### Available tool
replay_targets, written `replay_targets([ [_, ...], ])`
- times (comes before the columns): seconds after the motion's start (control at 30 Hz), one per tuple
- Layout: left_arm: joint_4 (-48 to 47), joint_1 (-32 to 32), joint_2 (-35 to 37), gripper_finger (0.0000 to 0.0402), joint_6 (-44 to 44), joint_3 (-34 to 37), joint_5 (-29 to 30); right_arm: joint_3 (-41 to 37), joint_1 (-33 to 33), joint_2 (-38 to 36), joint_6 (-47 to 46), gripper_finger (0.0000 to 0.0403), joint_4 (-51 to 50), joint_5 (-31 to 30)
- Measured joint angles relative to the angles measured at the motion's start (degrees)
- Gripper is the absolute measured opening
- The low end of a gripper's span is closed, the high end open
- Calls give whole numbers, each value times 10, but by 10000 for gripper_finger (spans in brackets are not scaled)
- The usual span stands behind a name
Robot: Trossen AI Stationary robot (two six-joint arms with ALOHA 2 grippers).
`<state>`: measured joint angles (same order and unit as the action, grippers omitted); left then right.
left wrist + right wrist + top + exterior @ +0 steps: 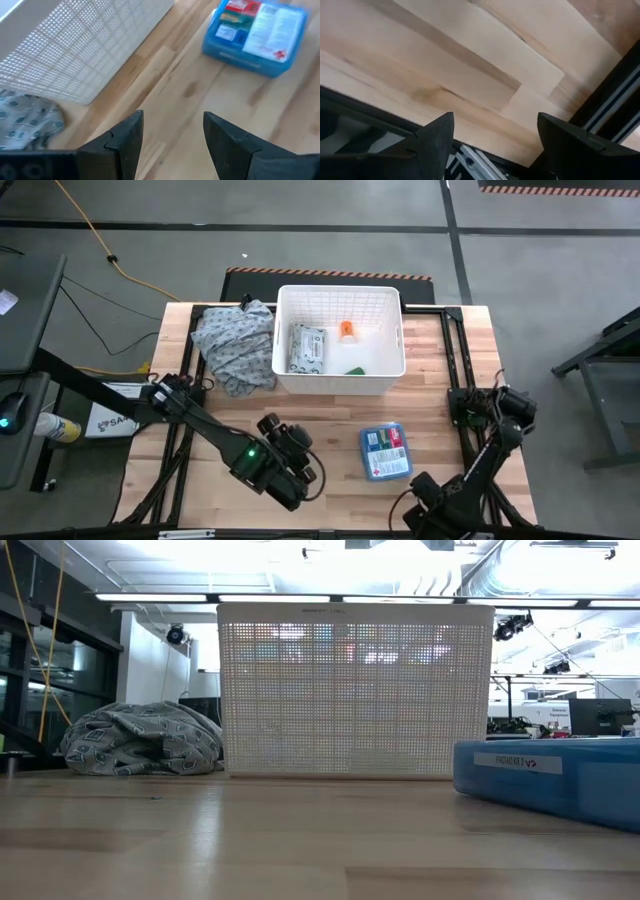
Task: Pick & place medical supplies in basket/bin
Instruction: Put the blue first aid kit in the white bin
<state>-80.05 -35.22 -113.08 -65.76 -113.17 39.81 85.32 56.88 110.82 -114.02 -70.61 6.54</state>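
Observation:
The white grid-walled basket (340, 340) stands at the table's far middle. In it lie the grey-white wipes pack (307, 348), the orange white-capped bottle (346, 331) and a green tube (354, 370). The blue box (385, 451) lies flat on the table, near of the basket; it also shows in the left wrist view (255, 35) and the low view (550, 778). My left gripper (172, 132) is open and empty above the bare table near the front, left of the blue box. My right gripper (495, 132) is open and empty at the table's near right corner. The white tube is out of view.
A grey patterned cloth heap (236, 343) lies against the basket's left side. Black frame rails (458, 370) run along the table's right and left sides. Bare wood lies between the basket and the near edge, left of the blue box.

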Motion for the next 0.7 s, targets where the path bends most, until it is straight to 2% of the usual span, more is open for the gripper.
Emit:
replay_targets([
  [0.33,17,0,-2,239,-5,82,-10,0,-11,3,-13,277,3,19],
  [0.57,80,5,-1,239,-5,144,1,0,-13,3,-32,277,-11,48],
  [0.7,120,17,-1,239,3,167,-18,0,-18,3,-40,277,-42,50],
])
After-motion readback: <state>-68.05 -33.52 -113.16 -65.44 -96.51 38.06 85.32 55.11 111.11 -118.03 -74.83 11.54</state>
